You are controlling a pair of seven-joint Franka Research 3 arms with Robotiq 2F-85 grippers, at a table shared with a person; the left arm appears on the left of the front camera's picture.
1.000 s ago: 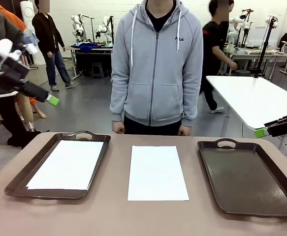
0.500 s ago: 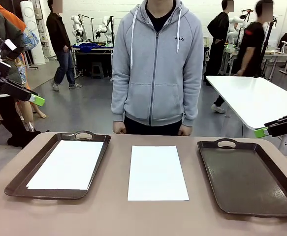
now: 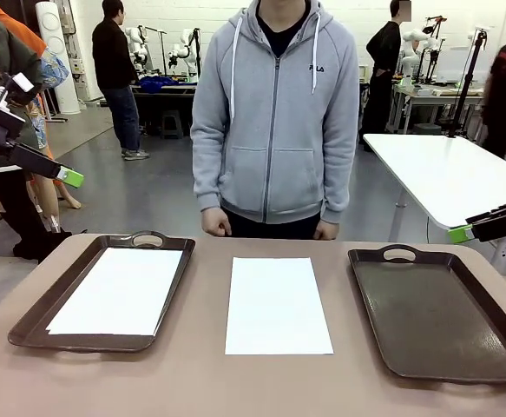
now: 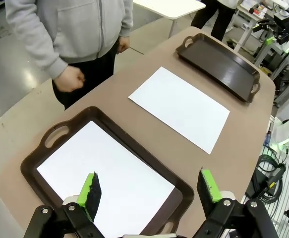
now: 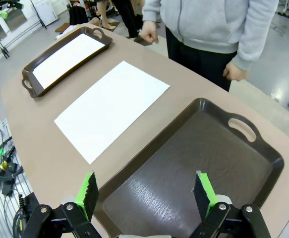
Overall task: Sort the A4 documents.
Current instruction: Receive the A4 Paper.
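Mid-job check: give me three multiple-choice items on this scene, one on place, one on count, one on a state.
1. Where is the middle sheet? A) in a tray B) on the bare table C) in the person's hand
2. How many trays hold paper? A) none B) one C) both
3. The left gripper is: A) open, empty B) shut on paper C) shut on a handle

B: it lies flat between the left tray and the right tray.
B: the left tray holds a sheet; the right tray is bare.
A: its green pads stand wide apart.
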